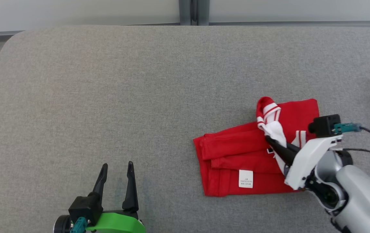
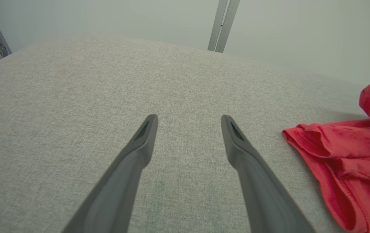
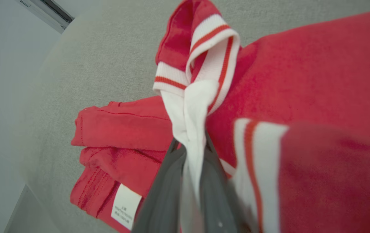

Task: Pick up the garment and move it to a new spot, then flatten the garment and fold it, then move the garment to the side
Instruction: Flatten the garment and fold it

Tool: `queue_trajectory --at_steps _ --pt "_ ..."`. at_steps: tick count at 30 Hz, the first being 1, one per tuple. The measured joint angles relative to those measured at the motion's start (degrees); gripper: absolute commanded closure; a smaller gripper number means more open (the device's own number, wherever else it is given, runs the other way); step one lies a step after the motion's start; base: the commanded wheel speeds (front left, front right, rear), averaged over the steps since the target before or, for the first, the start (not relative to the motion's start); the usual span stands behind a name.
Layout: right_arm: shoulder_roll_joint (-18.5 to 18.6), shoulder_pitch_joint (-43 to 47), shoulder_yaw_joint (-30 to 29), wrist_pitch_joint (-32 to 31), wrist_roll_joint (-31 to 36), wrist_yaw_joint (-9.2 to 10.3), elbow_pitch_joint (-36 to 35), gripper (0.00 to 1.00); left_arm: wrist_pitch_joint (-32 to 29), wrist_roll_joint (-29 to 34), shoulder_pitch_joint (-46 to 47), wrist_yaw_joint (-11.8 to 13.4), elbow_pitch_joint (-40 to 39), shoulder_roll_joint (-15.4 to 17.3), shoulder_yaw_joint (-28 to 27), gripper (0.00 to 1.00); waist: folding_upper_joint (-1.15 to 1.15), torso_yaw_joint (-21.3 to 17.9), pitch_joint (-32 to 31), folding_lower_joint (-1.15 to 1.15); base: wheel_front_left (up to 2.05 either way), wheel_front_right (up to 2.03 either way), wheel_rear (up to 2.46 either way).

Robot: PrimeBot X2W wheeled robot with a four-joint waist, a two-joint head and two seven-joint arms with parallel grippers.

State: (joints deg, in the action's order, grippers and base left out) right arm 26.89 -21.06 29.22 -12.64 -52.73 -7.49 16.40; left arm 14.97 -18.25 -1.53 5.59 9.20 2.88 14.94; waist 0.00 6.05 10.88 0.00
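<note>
Broadly: a grey fabric-covered surface (image 1: 107,97), wide, runs under everything. The red garment (image 1: 233,155) lies bunched in loose folds at its right side, toward the front edge. By the look it is soft, light and limp. It will likely drape and drag rather than lift in one piece, so a hold on the thicker ribbed edge seems sound. Right gripper (image 1: 269,139) is clenched on the white striped trim (image 1: 273,127), which stands pulled up above the red layers. Left gripper (image 1: 117,164) hovers well apart to the left, jaws spread, nothing in them. Small white care label (image 1: 245,178) faces up near the front hem. No obstacle seen beside the garment.
</note>
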Motion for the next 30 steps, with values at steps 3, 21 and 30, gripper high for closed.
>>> queue_trajectory --at_steps 3,21,30 --pt "-6.67 0.83 -0.97 2.10 3.22 0.01 1.33 1.00 0.00 -0.35 0.14 0.41 0.49 -0.02 1.23 0.00 0.00 0.53 -0.01 0.00 0.00 0.00 0.00" --pt "-22.29 3.83 -4.59 0.03 11.99 0.01 1.62 0.84 0.00 -1.11 0.10 0.99 2.85 -0.02 3.35 0.00 0.00 0.59 -0.72 0.00 0.00 0.00 0.00" --pt "-21.99 6.37 -4.70 2.55 10.73 0.00 -7.43 0.00 0.00 -1.35 -0.09 1.05 3.71 -0.02 1.89 0.00 0.00 -0.03 -1.35 0.00 0.00 0.00 0.00"
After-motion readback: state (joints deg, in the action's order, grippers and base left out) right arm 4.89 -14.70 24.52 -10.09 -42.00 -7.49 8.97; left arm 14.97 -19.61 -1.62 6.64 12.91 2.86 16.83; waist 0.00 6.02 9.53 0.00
